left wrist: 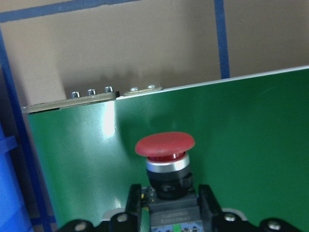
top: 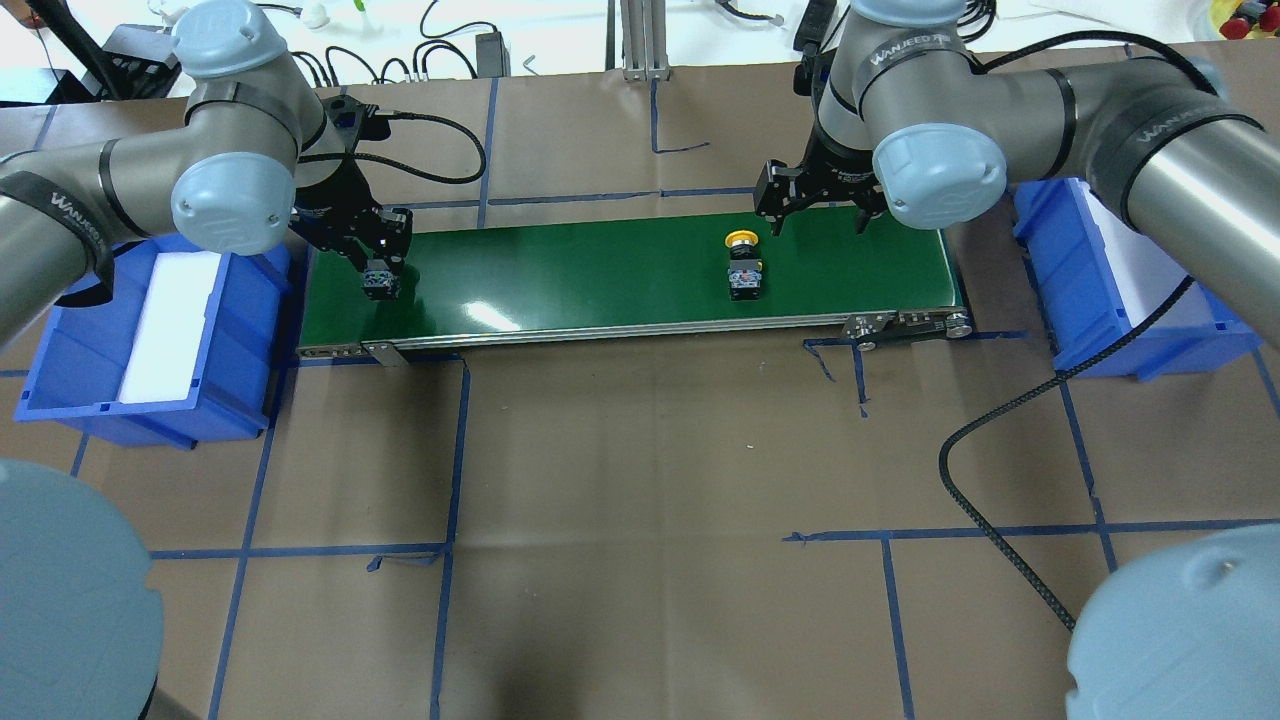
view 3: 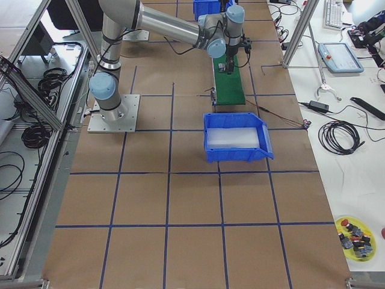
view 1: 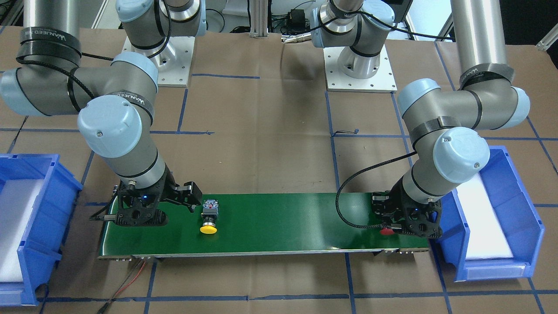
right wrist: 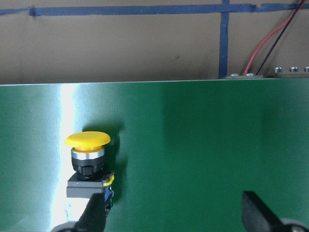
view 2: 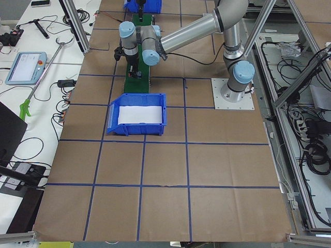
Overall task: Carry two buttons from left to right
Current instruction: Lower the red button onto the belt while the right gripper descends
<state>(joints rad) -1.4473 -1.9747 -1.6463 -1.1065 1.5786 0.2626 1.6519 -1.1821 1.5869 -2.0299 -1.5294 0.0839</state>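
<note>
The red button (left wrist: 165,145) stands at the left end of the green belt (top: 580,270), and my left gripper (top: 385,270) is shut on its black body. The front view shows only its red cap (view 1: 386,231) under that gripper (view 1: 392,224). In the left wrist view the fingers (left wrist: 134,203) press both sides of the contact block. The yellow button (top: 742,265) lies on the belt toward the right end, cap pointing away from the robot. My right gripper (top: 815,205) hovers open just beyond it. In the right wrist view the yellow button (right wrist: 88,159) sits by one finger (right wrist: 94,212).
A blue bin (top: 70,350) with a white liner stands off the belt's left end, and another blue bin (top: 1050,270) stands off its right end. Brown paper with blue tape lines covers the table. A black cable (top: 1000,470) trails across the table at the right.
</note>
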